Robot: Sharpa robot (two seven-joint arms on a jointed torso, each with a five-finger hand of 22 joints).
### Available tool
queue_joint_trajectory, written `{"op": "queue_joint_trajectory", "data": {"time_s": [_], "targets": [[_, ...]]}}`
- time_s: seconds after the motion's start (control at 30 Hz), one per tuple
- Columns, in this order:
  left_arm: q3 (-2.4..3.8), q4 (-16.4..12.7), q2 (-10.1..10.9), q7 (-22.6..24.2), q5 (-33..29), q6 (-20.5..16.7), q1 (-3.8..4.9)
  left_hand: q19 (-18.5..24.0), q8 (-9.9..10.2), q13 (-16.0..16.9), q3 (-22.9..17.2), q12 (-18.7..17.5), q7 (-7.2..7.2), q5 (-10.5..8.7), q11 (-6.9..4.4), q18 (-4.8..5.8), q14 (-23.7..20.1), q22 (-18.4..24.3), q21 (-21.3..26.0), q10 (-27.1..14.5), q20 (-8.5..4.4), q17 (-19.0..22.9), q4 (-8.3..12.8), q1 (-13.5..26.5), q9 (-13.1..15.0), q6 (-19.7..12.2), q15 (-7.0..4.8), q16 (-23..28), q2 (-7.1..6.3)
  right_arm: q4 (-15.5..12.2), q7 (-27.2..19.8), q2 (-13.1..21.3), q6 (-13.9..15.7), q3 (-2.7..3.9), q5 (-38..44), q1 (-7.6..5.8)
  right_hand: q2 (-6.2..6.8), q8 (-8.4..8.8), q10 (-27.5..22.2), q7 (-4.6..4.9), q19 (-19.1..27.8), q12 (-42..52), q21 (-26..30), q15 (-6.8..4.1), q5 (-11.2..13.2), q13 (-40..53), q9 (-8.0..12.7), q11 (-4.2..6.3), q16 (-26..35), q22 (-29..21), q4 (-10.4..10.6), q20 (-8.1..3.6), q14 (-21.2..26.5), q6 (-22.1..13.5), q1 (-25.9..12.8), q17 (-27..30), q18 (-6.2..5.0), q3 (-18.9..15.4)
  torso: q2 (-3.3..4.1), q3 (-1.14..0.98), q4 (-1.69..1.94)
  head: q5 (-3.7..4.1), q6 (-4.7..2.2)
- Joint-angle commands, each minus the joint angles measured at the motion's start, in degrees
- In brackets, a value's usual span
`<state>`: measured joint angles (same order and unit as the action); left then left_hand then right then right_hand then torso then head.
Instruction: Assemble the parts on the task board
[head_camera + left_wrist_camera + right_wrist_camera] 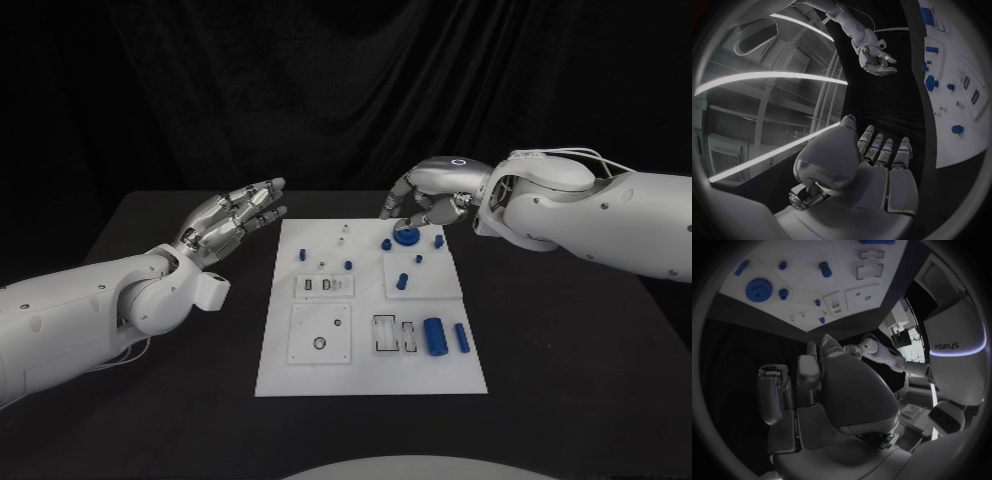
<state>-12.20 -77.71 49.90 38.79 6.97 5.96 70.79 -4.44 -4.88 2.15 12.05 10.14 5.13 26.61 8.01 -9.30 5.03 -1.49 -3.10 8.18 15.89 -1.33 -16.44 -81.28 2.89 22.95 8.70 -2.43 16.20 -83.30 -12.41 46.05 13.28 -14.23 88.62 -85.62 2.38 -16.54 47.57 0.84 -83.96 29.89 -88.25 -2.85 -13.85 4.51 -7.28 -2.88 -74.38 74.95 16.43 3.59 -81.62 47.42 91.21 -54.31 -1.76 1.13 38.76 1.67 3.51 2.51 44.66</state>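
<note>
The white task board [368,365] lies in the middle of the black table. A round blue disc [408,237] sits near its far edge, with small blue pieces [420,259] around it. Two blue cylinders [434,335] lie at the near right, and one small blue piece [302,254] is at the far left. My right hand [428,195] hovers well above and behind the disc, fingers loosely bent down, holding nothing. The right wrist view shows the disc [757,290] beyond that hand [836,395]. My left hand [231,220] floats left of the board's far end, fingers stretched out and empty.
White inset plates with slots and holes [320,333] sit on the board's near left and middle. Bare black table [577,380] surrounds the board on all sides. A dark curtain hangs behind the table.
</note>
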Motion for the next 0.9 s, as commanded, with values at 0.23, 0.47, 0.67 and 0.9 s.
{"op": "queue_joint_trajectory", "data": {"time_s": [0.23, 0.47, 0.67, 0.9], "targets": [[0.06, 0.3, 0.0, 8.6, 0.2, 1.7, 0.06, -0.1, -0.2, -0.1, -0.5, -0.4, 0.04, 0.84, 0.08, -1.10, -0.4, 0.0, -0.3, -0.7, 0.51, 0.1, 0.1, -1.1, 0.0, 0.2, 0.12, 0.4, -0.01, 2.4, 7.9, -1.8, 3.8, 0.05, 13.2, 1.65, 0.95, 3.97, 2.1, 0.95, -2.9, -5.8, 0.1, 0.59, 1.2, -0.6, 0.2, -0.78, -0.8, 10.2, -0.4, 0.53, -1.1, -0.1, -2.2, -2.9, 0.55, 1.7, 1.78, 1.14, 1.59, 1.47, 0.20], [0.06, 0.3, 0.1, 8.5, 0.2, 2.1, 0.06, 0.0, -0.1, -0.1, -0.8, -0.4, 0.10, 1.17, 0.16, -1.09, -0.5, 0.1, -0.2, -0.8, 0.52, 0.1, 0.2, -1.5, 0.0, 0.0, 0.16, 0.5, 0.08, 3.7, 8.4, -2.3, 3.4, 0.05, 13.4, 2.86, 1.50, 5.28, 2.3, 1.06, -2.5, -8.4, 0.4, 0.63, 1.8, -0.6, 0.1, -0.87, 0.2, 9.6, -0.5, 0.60, -0.8, 0.3, -2.3, -1.8, 0.40, 2.5, 3.05, 1.77, 3.01, 3.28, -1.20], [0.06, 0.1, 0.1, 8.5, 0.2, 2.5, 0.05, 0.0, -0.1, -0.1, -1.1, -0.4, 0.12, 1.55, 0.23, -1.09, -0.5, 0.1, -0.2, -0.9, 0.56, 0.1, 0.3, -1.8, 0.0, 0.0, 0.29, 0.5, 0.13, 4.7, 8.4, -2.8, 3.1, 0.05, 13.5, 3.68, 1.60, 5.87, 3.1, 1.09, -2.5, -9.3, 0.4, 0.72, 1.7, -0.5, 0.1, -1.05, 0.3, 9.5, -0.5, 0.64, -0.9, 0.5, -2.8, -2.1, 0.38, 2.8, 3.80, 2.13, 3.41, 3.96, -1.71], [0.06, -0.4, 0.1, 8.5, 0.2, 2.9, 0.05, -0.1, -0.1, -0.1, -1.3, -0.4, 0.13, 1.68, 0.24, -1.09, -0.4, 0.0, -0.3, -0.9, 0.59, 0.1, 0.4, -2.0, 0.0, 0.0, 0.39, 0.5, 0.15, 6.0, 8.4, -3.2, 2.6, 0.06, 13.5, 4.67, 1.81, 6.67, 4.7, 0.66, -2.5, -10.7, 0.5, 0.84, -0.1, -0.4, -0.2, -1.22, 0.5, 9.6, -0.6, 0.76, -1.1, 0.9, -3.0, -2.4, 0.38, 3.5, 4.04, 2.32, 3.52, 4.28, -1.99]]}}
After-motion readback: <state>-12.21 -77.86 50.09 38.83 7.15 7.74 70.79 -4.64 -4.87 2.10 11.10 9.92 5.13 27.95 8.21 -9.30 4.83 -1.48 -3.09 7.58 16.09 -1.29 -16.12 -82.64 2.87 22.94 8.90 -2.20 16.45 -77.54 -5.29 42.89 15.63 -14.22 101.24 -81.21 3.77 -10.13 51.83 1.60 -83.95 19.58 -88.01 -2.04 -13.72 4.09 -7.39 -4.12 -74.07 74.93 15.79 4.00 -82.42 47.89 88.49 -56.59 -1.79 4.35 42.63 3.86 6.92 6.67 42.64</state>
